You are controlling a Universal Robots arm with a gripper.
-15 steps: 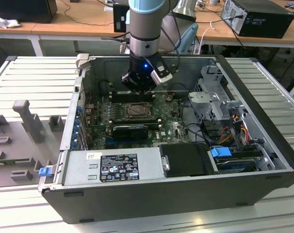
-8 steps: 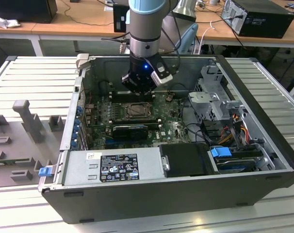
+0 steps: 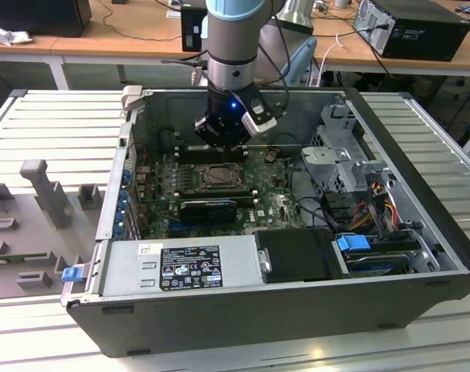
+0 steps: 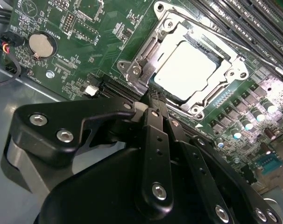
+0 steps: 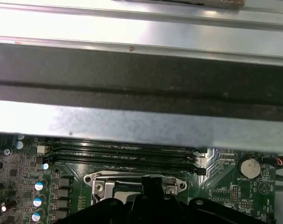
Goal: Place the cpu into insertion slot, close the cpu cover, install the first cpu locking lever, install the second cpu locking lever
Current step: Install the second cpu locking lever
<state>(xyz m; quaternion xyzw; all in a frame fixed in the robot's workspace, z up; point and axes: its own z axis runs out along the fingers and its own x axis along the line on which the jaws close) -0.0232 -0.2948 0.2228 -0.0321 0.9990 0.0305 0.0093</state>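
Note:
In the second wrist view the cpu (image 4: 186,70), a pale square chip, lies in the insertion slot (image 4: 197,111) on the green board. The silver cpu cover (image 4: 148,56) is folded down flat around it. My gripper (image 4: 154,95) has its two thin black fingers (image 4: 156,135) pressed together, their tips at the socket's near edge beside the cover's hinge bracket. Whether the tips touch anything I cannot tell. In the exterior view the gripper (image 3: 222,143) hangs just behind the insertion slot (image 3: 217,177) inside the open computer case. The first wrist view has the cover's rim (image 5: 100,179) right by the gripper (image 5: 148,186).
Long black memory slots (image 5: 123,154) run beside the socket, with the case's metal wall (image 5: 141,126) just beyond. A coin battery (image 4: 41,44) and capacitors (image 4: 246,123) stand on the board. A black card (image 3: 208,208), a power supply (image 3: 181,267) and a drive cage (image 3: 343,147) crowd the case.

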